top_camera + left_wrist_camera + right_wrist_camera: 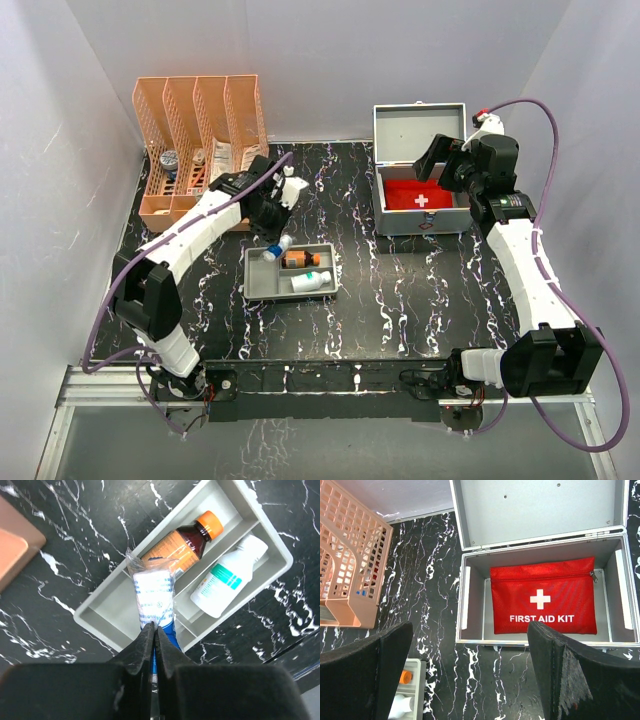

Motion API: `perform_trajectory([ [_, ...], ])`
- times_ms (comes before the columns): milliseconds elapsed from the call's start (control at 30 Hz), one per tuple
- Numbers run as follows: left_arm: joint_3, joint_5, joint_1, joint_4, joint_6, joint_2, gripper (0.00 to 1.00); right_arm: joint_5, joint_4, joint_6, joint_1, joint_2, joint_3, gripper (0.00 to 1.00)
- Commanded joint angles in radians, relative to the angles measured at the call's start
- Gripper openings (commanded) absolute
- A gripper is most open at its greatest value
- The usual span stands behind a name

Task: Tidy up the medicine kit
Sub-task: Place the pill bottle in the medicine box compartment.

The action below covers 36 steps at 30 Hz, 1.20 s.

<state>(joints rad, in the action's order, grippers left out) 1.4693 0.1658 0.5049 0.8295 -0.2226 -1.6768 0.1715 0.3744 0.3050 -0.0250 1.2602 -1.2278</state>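
Reaching over the grey tray, left jaws pinched on a wrapped packet; right jaws wide apart.

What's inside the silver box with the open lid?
A red first aid pouch lies flat inside the silver box. Anything under it is hidden.

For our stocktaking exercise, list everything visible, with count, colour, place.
Grey plastic divided tray: 1, grey, mid-table.
Brown orange-capped bottle: 1, brown, in tray.
White teal-labelled bottle: 1, white, in tray.
Clear-wrapped white-and-blue packet: 1, white-blue, in left pincer.
Silver metal case: 1, silver, open, far right.
Red fabric first-aid pouch: 1, red, inside case.
Orange plastic slotted rack: 1, orange, far left.
Left pincer: 1, black, shut on packet.
Right pincer: 1, black, open, near case.
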Motion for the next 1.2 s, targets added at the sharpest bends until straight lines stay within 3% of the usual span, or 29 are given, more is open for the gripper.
perform_trajectory([
  [0, -0.065, -0.104, -0.023, -0.039, 0.336, 0.058, 0.0, 0.002, -0.012, -0.012, 0.004, 0.004, -0.066, 0.98],
  [167, -0.199, -0.198, -0.025, -0.114, 0.536, 0.118, 0.0, 0.015, 0.035, -0.015, 0.003, 0.016, -0.077, 0.98],
  [433, -0.328, -0.33, -0.025, -0.21, 0.648, 0.144, 0.0, 0.032, 0.08, -0.007, 0.003, 0.03, -0.093, 0.98],
  [1100, -0.376, -0.293, -0.025, -0.173, 0.602, 0.122, 0.0, 0.041, 0.075, -0.011, 0.003, 0.04, -0.112, 0.98],
  [1167, -0.37, -0.287, -0.021, -0.16, 0.585, 0.111, 0.1, 0.042, 0.071, -0.009, 0.004, 0.036, -0.104, 0.98],
])
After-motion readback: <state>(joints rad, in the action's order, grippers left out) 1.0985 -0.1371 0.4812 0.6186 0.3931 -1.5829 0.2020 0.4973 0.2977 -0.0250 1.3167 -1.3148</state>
